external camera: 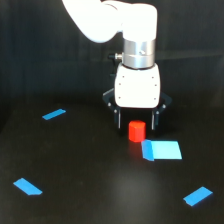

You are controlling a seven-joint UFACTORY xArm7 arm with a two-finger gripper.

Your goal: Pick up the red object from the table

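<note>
- The table (pixel 100 200) is a broad black, slightly glossy surface that fades into a dark background at the far side; nothing else of the room shows.
- The red object (pixel 136 131), a short bright red-orange cylinder, stands upright near the middle of the table, a little to the exterior view's right.
- The gripper (pixel 138 125) hangs straight down from the white arm (pixel 107 20), with one dark finger to each side of the cylinder. The jaws stand spread apart, with a visible gap between each finger and the cylinder, so nothing is grasped.
- That straddling pose looks deliberate: with the fingers low and the cylinder centred between them, closing would likely catch it on both sides. I judge the grasp is lined up but not yet made.
- I cannot tell whether the fingertips touch the table.
- A light-blue paper square with blue tape at its edge lies just beside the cylinder, on its near right, apparently touching or almost touching its base. It sits close to the finger on the view's right and could be nudged if that finger drags low.
- Three blue strips lie well apart from the work: one at far left (pixel 54 114), one at near left (pixel 27 186), one at near right (pixel 198 196). None stands in the way.
</note>
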